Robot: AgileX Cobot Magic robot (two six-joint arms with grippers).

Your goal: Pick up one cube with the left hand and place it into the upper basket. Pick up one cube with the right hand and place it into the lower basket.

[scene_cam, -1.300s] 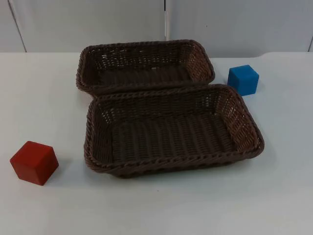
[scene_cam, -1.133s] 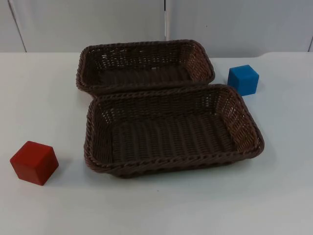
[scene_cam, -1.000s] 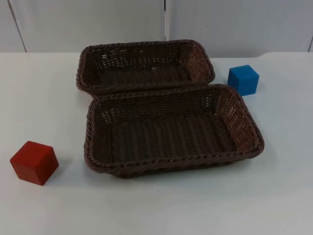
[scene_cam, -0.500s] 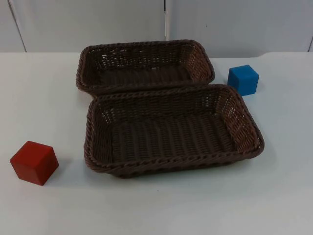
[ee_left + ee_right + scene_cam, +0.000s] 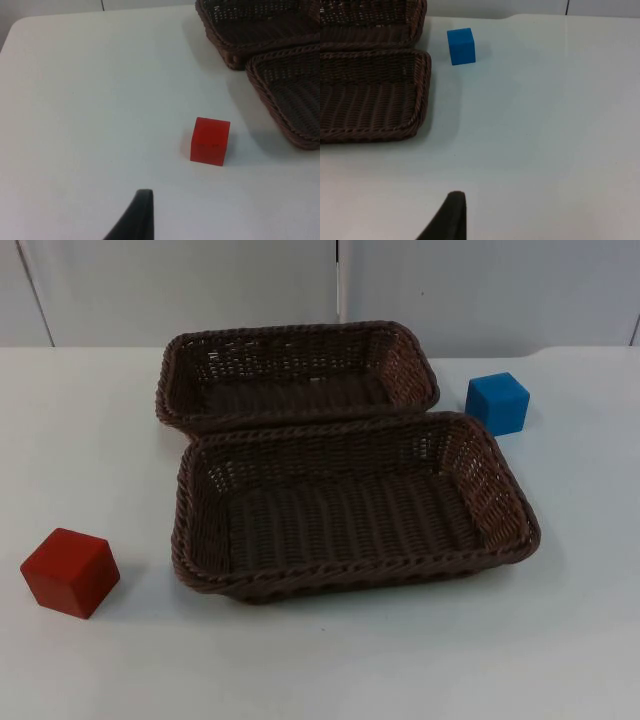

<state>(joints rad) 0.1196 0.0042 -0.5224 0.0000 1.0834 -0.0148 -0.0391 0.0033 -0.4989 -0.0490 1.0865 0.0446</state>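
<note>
With both baskets empty, the red cube [image 5: 70, 572] sits at lower left of the table [image 5: 560, 640], the blue cube [image 5: 497, 402] at upper right beside the upper basket [image 5: 175, 390] and lower basket [image 5: 190, 560]. Whether either claw is released or clenched cannot be told. Each should likely descend squarely over its cube.

Upper basket [image 5: 296, 375]: stood at the back of the table [image 5: 560, 640], touching the lower basket's rear rim.
Lower basket [image 5: 350, 508]: sat directly in front of it.
Left cube [image 5: 70, 572]: lay left of the lower basket, apart from it.
Right cube [image 5: 497, 402]: lay right of the baskets, near where they met.
</note>
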